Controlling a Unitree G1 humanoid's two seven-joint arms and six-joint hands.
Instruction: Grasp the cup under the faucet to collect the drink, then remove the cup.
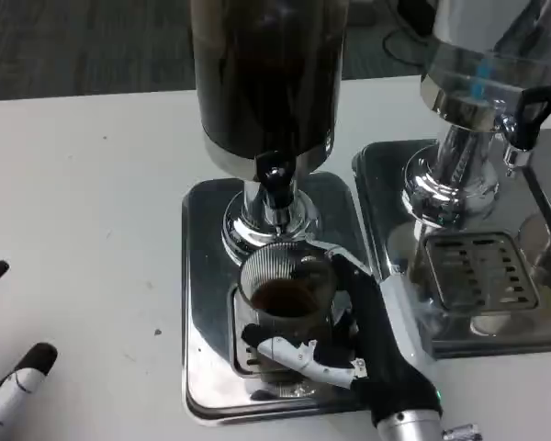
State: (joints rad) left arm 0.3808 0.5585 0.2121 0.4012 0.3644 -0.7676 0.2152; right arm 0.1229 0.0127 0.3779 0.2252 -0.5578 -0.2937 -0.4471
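A ribbed clear cup (286, 292) with dark drink in its bottom stands on the drip grate of the steel base (202, 276), right under the black faucet (274, 176) of the dark drink dispenser (264, 73). My right hand (349, 344) wraps around the cup from the right and front, fingers curled across its near side. My left hand (9, 381) shows at the lower left edge, off the base, fingers apart and holding nothing.
A second dispenser (482, 83) with a clear tank and black tap stands at the right on its own steel tray (477, 276) with a slotted grate. White table (83, 211) spreads to the left of the bases.
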